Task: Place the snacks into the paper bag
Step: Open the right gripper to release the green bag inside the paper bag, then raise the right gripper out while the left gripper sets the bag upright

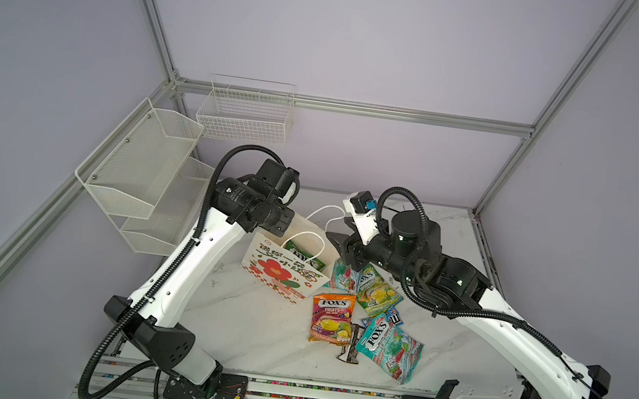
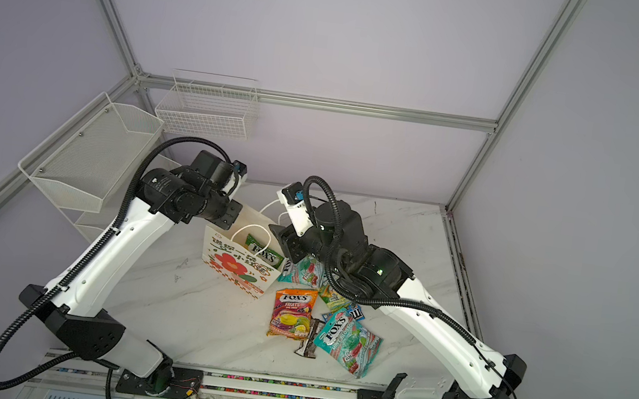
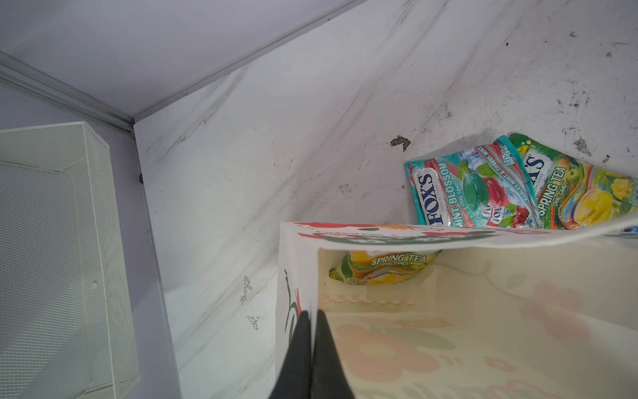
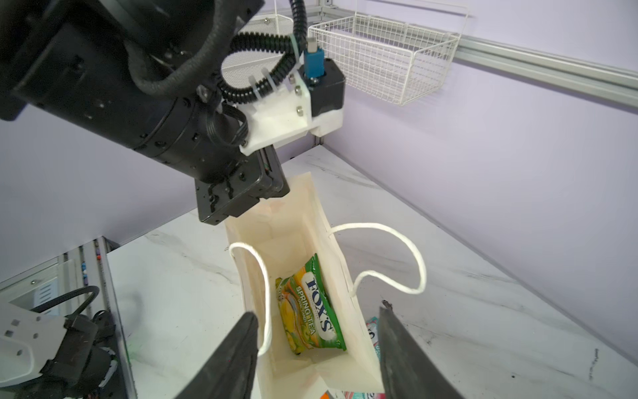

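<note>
Six snacks (image 1: 331, 321), perhaps, beside paper bag (image 1: 278, 275); left hand (image 3: 312, 317) pinches rim, right hand (image 4: 318, 312) spread.

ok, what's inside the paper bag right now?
One green-yellow FOX'S Spring Tea packet lies in the paper bag; nothing else shows inside. The bag floor under the packet and the corner behind the near wall are covered, so they can't be checked.

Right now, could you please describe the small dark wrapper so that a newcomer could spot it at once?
Find the white paper bag with the red flower, standing on the marble table. Toward the table's near edge from it, the wrapper lies between the orange packet and the nearer teal packet. It alone is dark brown and narrow among bright, broad packets.
</note>
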